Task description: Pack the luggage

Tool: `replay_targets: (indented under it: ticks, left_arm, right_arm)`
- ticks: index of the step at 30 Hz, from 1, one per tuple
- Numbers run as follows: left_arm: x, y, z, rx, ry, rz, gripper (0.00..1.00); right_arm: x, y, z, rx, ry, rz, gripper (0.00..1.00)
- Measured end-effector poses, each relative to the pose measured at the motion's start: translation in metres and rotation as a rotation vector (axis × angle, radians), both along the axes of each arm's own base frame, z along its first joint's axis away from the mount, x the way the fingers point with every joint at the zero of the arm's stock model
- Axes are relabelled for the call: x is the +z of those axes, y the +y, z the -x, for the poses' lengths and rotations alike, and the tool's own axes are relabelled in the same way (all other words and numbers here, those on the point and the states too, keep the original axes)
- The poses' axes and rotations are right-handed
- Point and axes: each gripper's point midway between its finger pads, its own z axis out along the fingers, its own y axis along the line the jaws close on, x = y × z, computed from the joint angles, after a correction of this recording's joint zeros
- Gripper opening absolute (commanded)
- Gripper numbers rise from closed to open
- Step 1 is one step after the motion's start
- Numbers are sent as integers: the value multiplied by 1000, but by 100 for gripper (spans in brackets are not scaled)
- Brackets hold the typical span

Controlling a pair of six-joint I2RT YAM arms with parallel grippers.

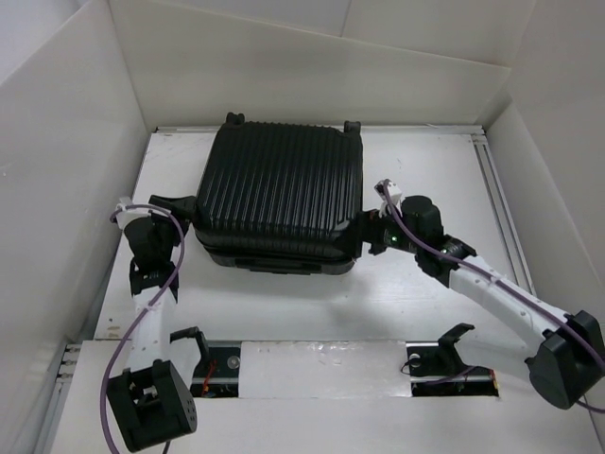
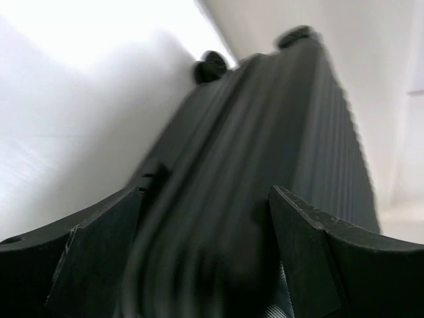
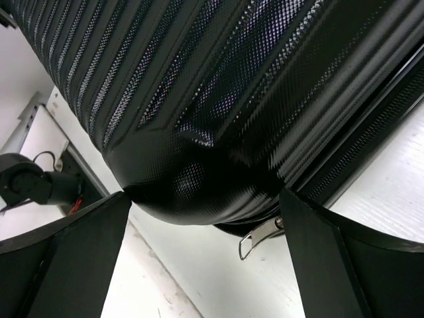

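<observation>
Lying between both claws, the suitcase (image 1: 279, 189) points its wheels (image 1: 233, 118) far. Left claw (image 1: 189, 216) straddles its left edge, grip unclear; right claw (image 1: 365, 233) gapes open at its right corner.

White bench (image 1: 425, 303), white panels (image 1: 284, 66) standing on the left, far and right sides. Metal rail (image 1: 501, 208) runs along the right edge. One black ribbed suitcase (image 1: 279, 194) lies flat on the bench, left of centre and toward the far side, its two halves stacked. Its wheels (image 1: 233, 118) point at the far panel. A metal zipper pull (image 3: 258, 235) hangs off the near corner, just above the bench top. A raised white strip (image 1: 312, 364) with dark cutouts crosses the near edge.
</observation>
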Motion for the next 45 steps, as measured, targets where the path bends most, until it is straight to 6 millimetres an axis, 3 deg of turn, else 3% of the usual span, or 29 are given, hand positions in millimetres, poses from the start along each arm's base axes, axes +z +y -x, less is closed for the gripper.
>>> replay_targets:
  ticks: [3, 4, 5, 8, 11, 14, 15, 17, 19, 21, 22, 25, 27, 31, 32, 33, 35, 36, 38, 40, 43, 45]
  left_arm:
    - [17, -11, 1, -50, -60, -7, 72]
    - [21, -20, 2, -88, -73, -4, 71]
    - [24, -24, 3, -107, -86, -18, 71]
    - [30, -22, 4, -112, -107, -44, 71]
    - [39, -26, 9, -133, -114, -55, 71]
    - [59, -39, 18, -202, -143, -61, 71]
    - [65, -44, 22, -229, -148, -66, 73]
    - [72, -50, 28, -261, -139, -92, 76]
    - [73, -52, 33, -276, -116, -125, 77]
    - [75, -56, 38, -293, -121, -141, 75]
    - [77, -59, 40, -307, -134, -134, 75]
    - [77, -69, 45, -350, -150, -117, 76]
    - [78, -69, 48, -351, -156, -132, 79]
    - [68, -64, 60, -322, -110, -174, 80]
    - [65, -63, 63, -319, -98, -186, 80]
    - [62, -62, 67, -319, -86, -196, 76]
    - [62, -62, 72, -324, -72, -223, 70]
    - [63, -62, 75, -326, -65, -237, 59]
    - [72, -63, 79, -340, -69, -269, 56]
    - [87, -72, 82, -381, -103, -295, 51]
    - [102, -86, 84, -462, -143, -322, 50]
    - [102, -88, 83, -484, -144, -335, 50]
  right_arm:
    - [-4, 8, -3, 29, 26, -3, 85]
    - [-4, 11, -4, 40, 30, -4, 65]
    - [-5, 15, -5, 53, 40, -3, 59]
    - [-5, 18, -5, 48, 31, 13, 50]
    - [7, 15, -3, -6, -29, 35, 44]
    - [39, 11, 8, -33, -102, 7, 44]
    - [59, 12, 13, -26, -144, -29, 44]
    - [110, 11, 24, -22, -248, -117, 53]
    - [153, 1, 30, -59, -344, -195, 60]
    - [173, -13, 30, -114, -392, -234, 62]
    - [176, -19, 27, -143, -401, -242, 70]
    - [151, -29, 12, -221, -356, -203, 82]
    - [116, -35, 0, -272, -292, -134, 78]
    - [35, -56, -8, -348, -149, 10, 38]
    - [21, -64, -9, -367, -121, 30, 17]
    - [10, -70, -10, -379, -101, 44, 9]
    - [0, -78, -12, -391, -88, 48, 3]
    - [0, -78, -13, -378, -100, 34, 3]
    - [-5, -81, -15, -362, -116, 22, 4]
    - [-10, -78, -15, -318, -131, -2, 17]
    - [-28, -75, -16, -262, -126, -6, 47]
    - [-39, -71, -16, -219, -116, 9, 55]
